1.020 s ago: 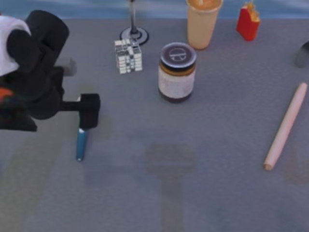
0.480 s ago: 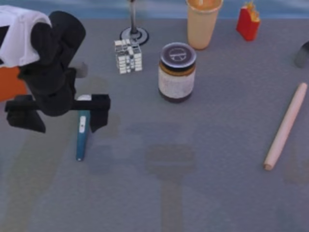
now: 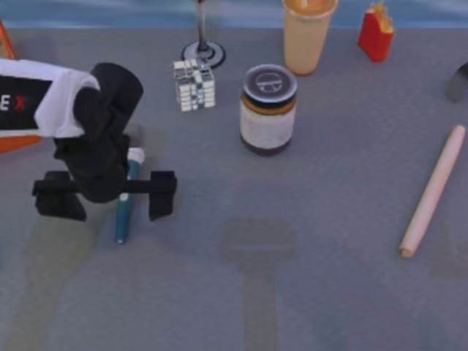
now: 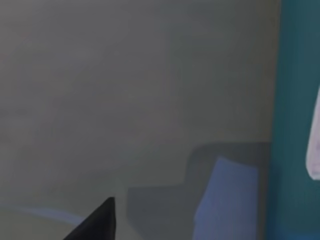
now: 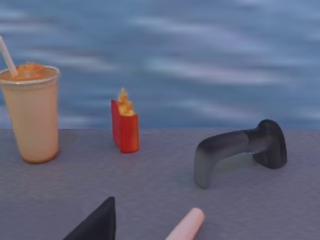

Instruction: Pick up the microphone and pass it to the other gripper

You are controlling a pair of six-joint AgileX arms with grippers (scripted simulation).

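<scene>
The microphone (image 3: 123,218) lies flat on the table at the left, its teal handle toward the front edge and its pale head (image 3: 136,155) toward the back. My left gripper (image 3: 111,196) hangs over its middle, open, with one black finger on each side of the handle and neither visibly touching. In the left wrist view the teal handle (image 4: 295,100) and its white switch strip (image 4: 315,135) fill one edge, beside one black fingertip (image 4: 100,222). My right arm is parked off the right side; its wrist view shows one black fingertip (image 5: 102,222), nothing held.
Along the back stand a mirrored cube (image 3: 194,85), a round stand base (image 3: 203,51), a lidded jar (image 3: 268,110), an orange drink cup (image 3: 308,33) and a red fries box (image 3: 376,33). A pale pink rod (image 3: 433,190) lies at the right, near a dark handled object (image 5: 240,150).
My left arm has swung right and toward the front, and its open fingers now straddle the microphone's handle instead of sitting beside its head. The microphone has turned slightly.
</scene>
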